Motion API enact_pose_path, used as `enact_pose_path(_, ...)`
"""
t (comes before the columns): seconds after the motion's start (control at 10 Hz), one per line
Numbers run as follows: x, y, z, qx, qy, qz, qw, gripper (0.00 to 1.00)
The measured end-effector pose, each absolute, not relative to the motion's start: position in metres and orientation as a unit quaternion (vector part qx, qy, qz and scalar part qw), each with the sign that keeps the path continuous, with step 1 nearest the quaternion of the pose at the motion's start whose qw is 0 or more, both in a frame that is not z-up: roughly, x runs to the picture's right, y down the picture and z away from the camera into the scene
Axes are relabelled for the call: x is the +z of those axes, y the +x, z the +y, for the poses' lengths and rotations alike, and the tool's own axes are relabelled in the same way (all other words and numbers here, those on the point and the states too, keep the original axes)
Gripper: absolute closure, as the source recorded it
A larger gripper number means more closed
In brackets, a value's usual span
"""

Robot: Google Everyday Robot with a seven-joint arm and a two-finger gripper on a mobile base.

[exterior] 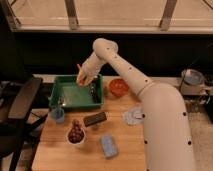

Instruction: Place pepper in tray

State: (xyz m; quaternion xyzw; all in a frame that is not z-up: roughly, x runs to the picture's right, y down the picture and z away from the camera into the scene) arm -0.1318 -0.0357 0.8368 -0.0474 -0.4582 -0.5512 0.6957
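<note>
My gripper (84,78) hangs over the far edge of the green tray (56,95), at the end of the white arm that reaches in from the right. It is shut on the pepper (80,74), a small red-orange piece that sticks out of the fingers above the tray's back wall. The pepper is in the air and does not touch the tray floor. Part of it is hidden by the gripper.
A dark utensil (93,90) lies inside the tray. An orange bowl (118,87) stands right of the tray. On the wooden table are a blue cup (58,115), a white bowl (75,135), a dark block (95,119), a blue packet (107,146) and a pale cloth (134,116). A chair (20,102) stands left.
</note>
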Motion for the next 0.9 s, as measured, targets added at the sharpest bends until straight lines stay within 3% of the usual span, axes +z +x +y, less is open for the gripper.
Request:
enact_pose_path(0.7, 0.87, -0.153, 0.01, -0.555, -0.056, -0.436, 0.706, 0.99)
enact_pose_path(0.9, 0.877, -0.148, 0.01, -0.548, -0.061, -0.425, 0.718, 0.85)
